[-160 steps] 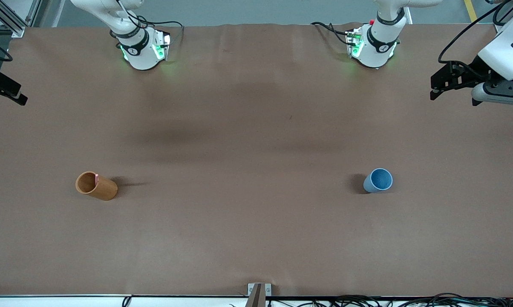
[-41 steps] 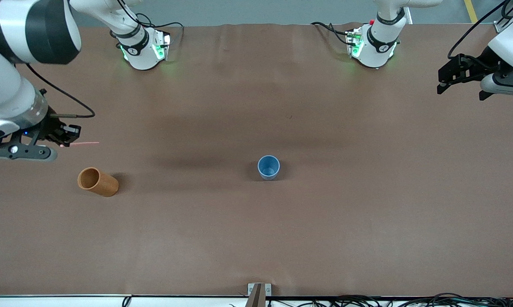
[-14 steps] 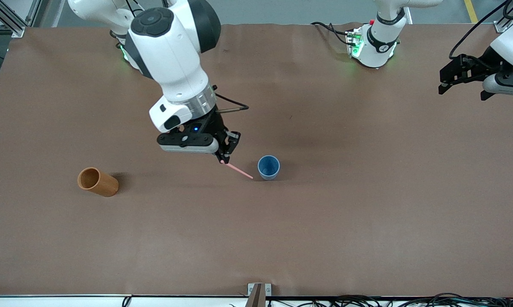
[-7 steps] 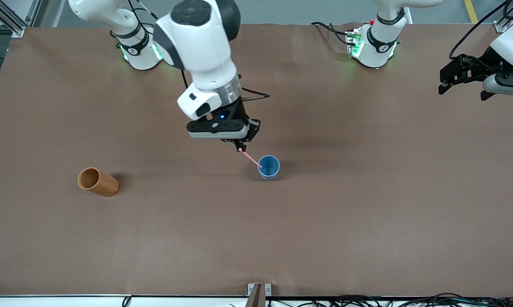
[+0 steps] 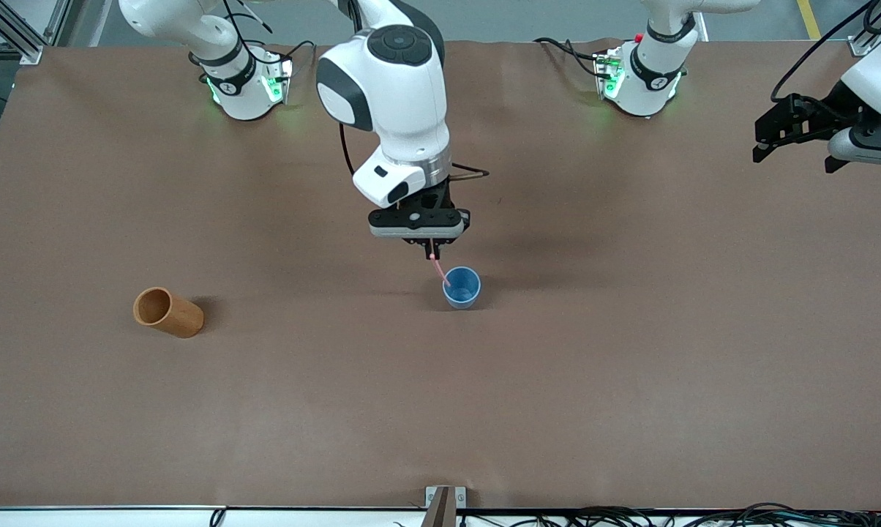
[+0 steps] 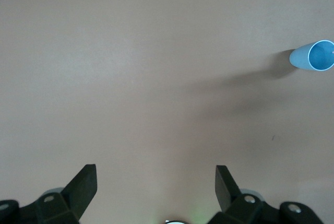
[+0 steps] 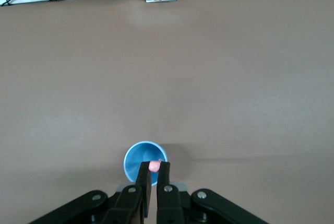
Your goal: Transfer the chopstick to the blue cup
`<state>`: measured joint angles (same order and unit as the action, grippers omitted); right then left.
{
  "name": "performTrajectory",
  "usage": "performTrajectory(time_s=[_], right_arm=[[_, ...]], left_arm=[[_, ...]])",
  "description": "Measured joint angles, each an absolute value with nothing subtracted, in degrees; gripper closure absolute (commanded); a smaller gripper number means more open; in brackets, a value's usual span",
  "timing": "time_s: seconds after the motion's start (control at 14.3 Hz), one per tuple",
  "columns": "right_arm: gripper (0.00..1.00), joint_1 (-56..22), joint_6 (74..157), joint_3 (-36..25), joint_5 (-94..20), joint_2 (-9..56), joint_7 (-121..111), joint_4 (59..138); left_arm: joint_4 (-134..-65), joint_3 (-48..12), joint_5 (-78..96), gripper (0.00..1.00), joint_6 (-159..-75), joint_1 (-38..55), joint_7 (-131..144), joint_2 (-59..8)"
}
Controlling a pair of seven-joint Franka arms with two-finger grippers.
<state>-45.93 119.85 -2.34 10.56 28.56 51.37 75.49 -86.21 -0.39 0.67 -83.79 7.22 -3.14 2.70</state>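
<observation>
Right gripper (image 5: 432, 255) pinches a thin pale-pink chopstick (image 5: 439, 271) above the light blue tapered cup (image 5: 462, 288), stick steeply tilted, lower tip inside the rim; left gripper (image 5: 792, 135) waits, fingers apart, at the left arm's end of the table

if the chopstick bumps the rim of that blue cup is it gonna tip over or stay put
The blue cup looks small and probably light, so a sideways knock could tip or slide it. It stands upright and unsupported on the table. The chopstick, pinched in the right gripper, looks thin, so a bump would likely be gentle.
</observation>
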Motion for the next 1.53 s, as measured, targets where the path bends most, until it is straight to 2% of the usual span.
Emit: performTrajectory(time_s=[0.42,0.49,0.56,0.63,0.77,0.84,0.91,1.26,1.53], right_arm=[[0.97,-46.6,123.5,-2.5,11.4,31.8,51.4,75.7],[0.93,-46.9,124.1,-2.5,11.8,32.7,51.4,75.7],[0.86,-47.1,124.8,-2.5,12.1,33.6,51.4,75.7],[0.71,-47.3,125.7,-2.5,12.3,34.5,51.4,75.7],[0.14,-47.4,126.6,-2.5,12.4,35.3,51.4,75.7],[0.03,-47.4,126.6,-2.6,12.4,35.3,51.4,75.7],[0.00,-47.4,126.6,-2.7,12.4,35.3,51.4,75.5],[0.00,-45.3,125.7,-3.9,12.4,33.1,51.6,73.4],[0.00,-38.1,113.4,-4.2,12.3,23.6,51.5,72.6]], left_arm=[[-86.2,-0.4,0.7,0.00,-83.8,7.2,-3.1,2.5],[-86.2,-0.4,0.7,0.00,-83.8,7.2,-3.1,2.5],[-86.3,-0.4,0.7,0.00,-83.8,7.2,-3.1,2.5],[-86.3,-0.4,0.7,0.00,-83.8,7.3,-3.2,2.4],[-86.4,-0.5,0.7,0.00,-83.8,7.5,-3.2,2.4],[-86.4,-0.7,0.7,0.00,-83.8,7.5,-3.2,2.4],[-86.4,-0.8,0.7,0.00,-83.8,7.6,-3.2,2.4],[-86.4,-1.0,0.7,0.00,-83.9,7.3,-3.2,2.4],[-86.4,-1.0,0.7,0.00,-84.2,7.3,-3.1,2.4]])
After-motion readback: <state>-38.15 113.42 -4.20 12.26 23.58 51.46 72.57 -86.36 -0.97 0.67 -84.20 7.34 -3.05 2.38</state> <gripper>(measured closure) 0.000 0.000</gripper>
